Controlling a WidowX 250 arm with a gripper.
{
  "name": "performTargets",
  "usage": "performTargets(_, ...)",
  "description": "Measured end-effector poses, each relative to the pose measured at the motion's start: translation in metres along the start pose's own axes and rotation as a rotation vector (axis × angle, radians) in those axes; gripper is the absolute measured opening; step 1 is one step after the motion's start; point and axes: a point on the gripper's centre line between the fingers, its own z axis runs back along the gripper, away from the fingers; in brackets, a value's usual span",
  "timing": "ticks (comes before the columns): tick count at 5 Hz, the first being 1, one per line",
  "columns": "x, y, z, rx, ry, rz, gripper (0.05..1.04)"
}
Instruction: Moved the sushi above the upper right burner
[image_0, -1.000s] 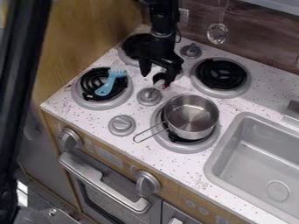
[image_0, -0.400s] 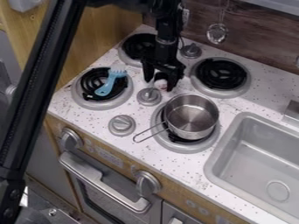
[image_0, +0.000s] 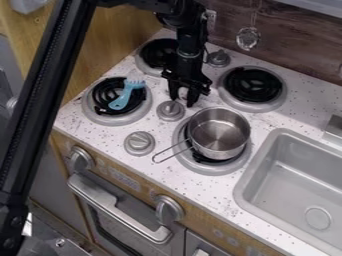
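Oven front: at the bottom left, its silver handle (image_0: 117, 207) and two knobs stand out from the front face, below the worktop's near edge.
Sink: its grey rim (image_0: 244, 186) bounds your room at the lower right.
Pan: the steel pan (image_0: 218, 134) sits on the lower right burner (image_0: 212, 167), just right of centre, its wire handle (image_0: 172, 151) pointing lower left.
Left burner: a light-blue toothed utensil (image_0: 124, 96) lies on the coils, within the ring (image_0: 100, 117).
Knob: the small grey knob (image_0: 171, 110) stands near your fingertips, on their lower left.
Hand: you have the hand (image_0: 183, 99) above centre, closed in part way, with the sushi filling the gap.
Sushi: the small pale sushi (image_0: 182, 92) is between your fingers, left of the upper right burner.
Upper right burner: its rim (image_0: 280, 101) lies right of the hand; a speckled strip of worktop (image_0: 212, 95) gives you sideways room between them.
Back edge: the brown wall (image_0: 294, 42) bounds the worktop at the upper right.
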Motion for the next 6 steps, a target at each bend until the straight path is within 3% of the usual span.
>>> performTargets(1, -0.006, -0.005, 0.013, 0.002, -0.063, -0.046, 0.459)
performTargets(2, -0.003, -0.019, 0.036, 0.011, -0.163, -0.106, 0.451)
performTargets(3, 0.007, -0.048, 0.045, 0.005, -0.205, -0.185, 0.451)
performTargets(4, 0.029, -0.074, 0.063, -0.002, -0.292, -0.243, 0.451)
performTargets(5, 0.049, -0.090, 0.059, -0.026, -0.330, -0.255, 0.451)
performTargets(6, 0.063, -0.097, 0.056, -0.016, -0.335, -0.265, 0.451)
